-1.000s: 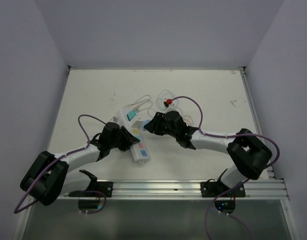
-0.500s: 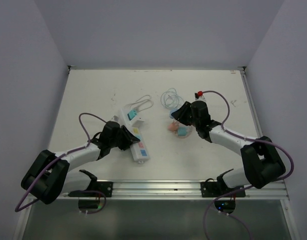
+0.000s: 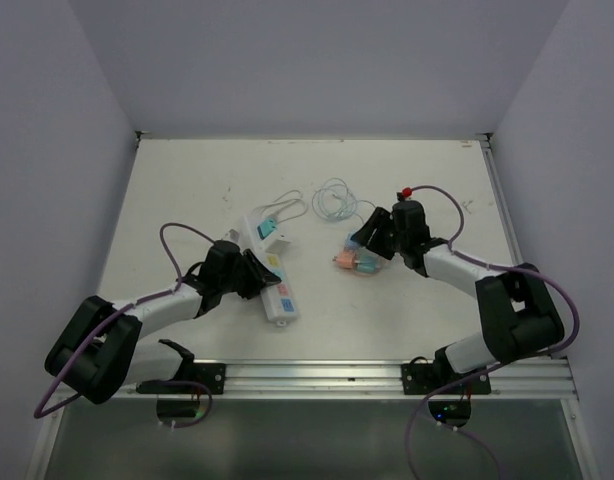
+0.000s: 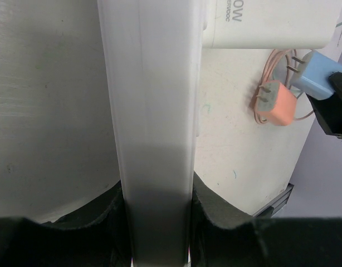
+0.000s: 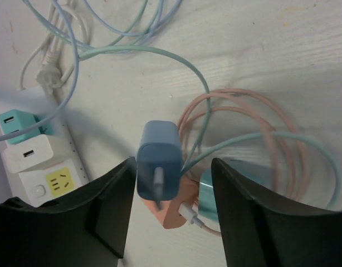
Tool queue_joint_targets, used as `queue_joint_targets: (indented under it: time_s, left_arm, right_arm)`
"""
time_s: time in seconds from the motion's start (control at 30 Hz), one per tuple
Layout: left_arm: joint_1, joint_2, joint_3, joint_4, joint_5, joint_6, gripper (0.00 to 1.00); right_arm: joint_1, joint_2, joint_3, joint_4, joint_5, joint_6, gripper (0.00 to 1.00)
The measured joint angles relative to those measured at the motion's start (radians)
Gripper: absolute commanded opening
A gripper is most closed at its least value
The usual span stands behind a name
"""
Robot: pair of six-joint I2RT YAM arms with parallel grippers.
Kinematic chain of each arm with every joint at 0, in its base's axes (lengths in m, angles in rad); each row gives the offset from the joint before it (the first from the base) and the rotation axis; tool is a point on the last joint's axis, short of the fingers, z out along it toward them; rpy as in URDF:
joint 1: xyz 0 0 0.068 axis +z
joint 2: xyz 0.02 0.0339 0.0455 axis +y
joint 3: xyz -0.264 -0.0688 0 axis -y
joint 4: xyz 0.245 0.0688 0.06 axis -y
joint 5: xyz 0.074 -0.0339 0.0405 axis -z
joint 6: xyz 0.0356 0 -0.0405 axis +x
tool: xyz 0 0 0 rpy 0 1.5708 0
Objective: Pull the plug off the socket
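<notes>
Blue plug (image 5: 159,161) has left the socket (image 3: 280,298); white charger (image 4: 265,25) reads "0W".

The left arm (image 3: 157,310) lies low and reaches forward and to the right. The left gripper (image 3: 255,272) is clamped on the socket (image 3: 282,300), with a finger (image 4: 221,233) pressed against each side. The right arm (image 3: 452,265) stretches to the left with its wrist tipped downward, and the right gripper (image 3: 363,246) has its fingers spread wide apart.
</notes>
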Motion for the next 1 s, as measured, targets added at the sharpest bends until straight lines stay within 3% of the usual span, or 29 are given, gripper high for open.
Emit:
queue_joint_targets:
  time_s: [0.13, 0.23, 0.63, 0.83, 1.0]
  left_arm:
    - [0.000, 0.000, 0.000, 0.001, 0.003, 0.002, 0.00]
    - [0.000, 0.002, 0.000, 0.003, 0.005, 0.003, 0.00]
    - [0.000, 0.006, 0.004, 0.003, 0.011, 0.007, 0.00]
    - [0.001, 0.006, 0.004, 0.003, 0.016, 0.013, 0.00]
    - [0.001, 0.005, 0.004, 0.003, 0.020, 0.020, 0.00]
  right_arm:
    - [-0.018, -0.009, 0.018, -0.070, 0.005, -0.041, 0.83]
    - [-0.018, -0.041, 0.050, -0.142, 0.016, -0.082, 0.91]
    - [0.026, -0.201, 0.175, -0.264, 0.038, -0.172, 0.97]
    - [0.169, -0.186, 0.264, -0.255, 0.043, -0.180, 0.99]
    - [0.262, -0.059, 0.355, -0.214, 0.027, -0.164, 0.99]
